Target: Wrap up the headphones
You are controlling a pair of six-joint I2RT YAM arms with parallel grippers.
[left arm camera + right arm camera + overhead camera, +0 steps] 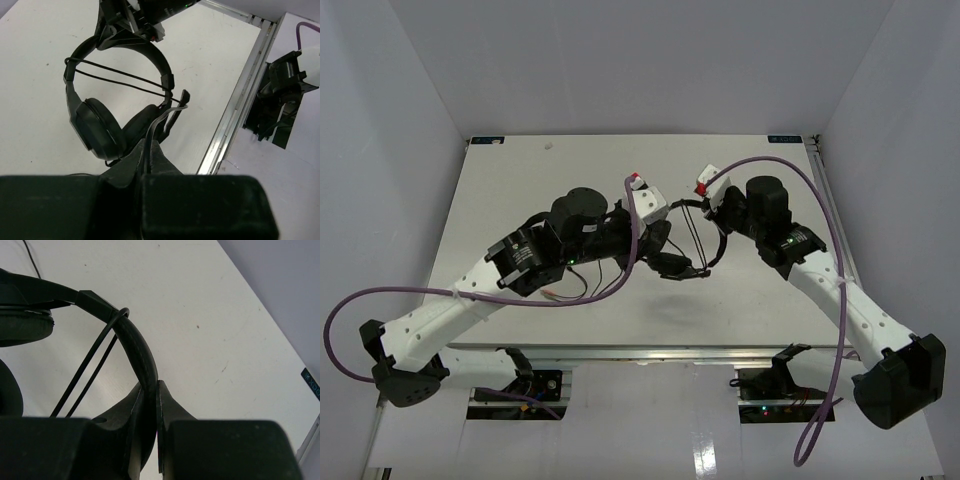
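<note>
The black headphones [688, 262] hang above the table between my two grippers. My right gripper [151, 387] is shut on the curved headband [135, 345]; it also shows at the top of the left wrist view [125, 30]. My left gripper [149, 142] is shut on the thin black cable [150, 132] just below the two earcups [97, 125]. Two cable strands [120, 80] run across the headband from side to side. In the top view the left gripper [657, 244] and right gripper [716, 235] sit close together. The loose cable end [582, 291] trails on the table.
The white table [520, 190] has white walls on three sides. An aluminium rail [235, 115] marks the near edge of the table, with an arm base [285, 100] beyond it. Thick purple arm cables [825, 200] loop by both arms.
</note>
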